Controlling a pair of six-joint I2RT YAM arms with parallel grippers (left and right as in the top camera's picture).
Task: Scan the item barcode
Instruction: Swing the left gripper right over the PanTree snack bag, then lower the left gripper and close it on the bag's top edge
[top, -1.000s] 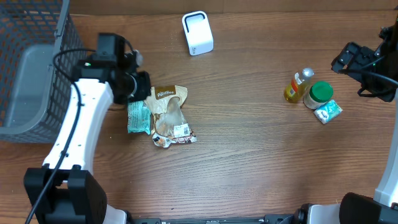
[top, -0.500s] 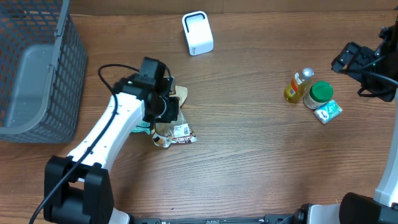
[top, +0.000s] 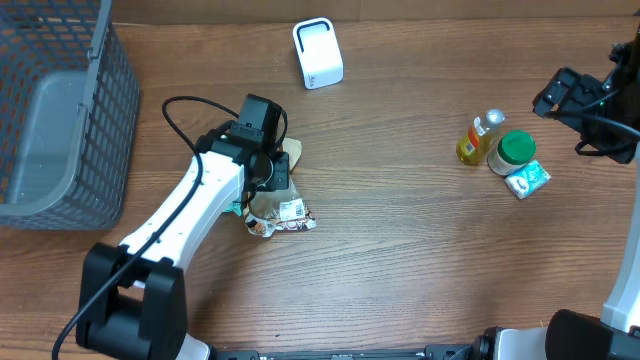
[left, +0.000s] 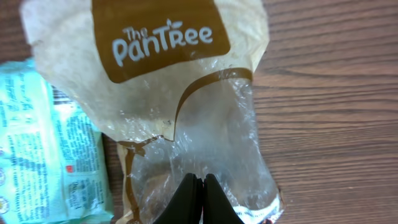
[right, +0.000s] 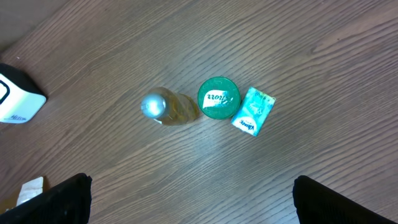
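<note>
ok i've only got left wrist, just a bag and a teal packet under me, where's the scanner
observer: The scanner stands at the table's far edge, beyond the bag and a little to the right.
operator: is the right arm in my way
observer: No. The right arm hangs at the right edge, its fingers open, well clear of the bag.
operator: anything on my left
observer: A plastic basket sits at the left edge, apart from the bag.
</note>
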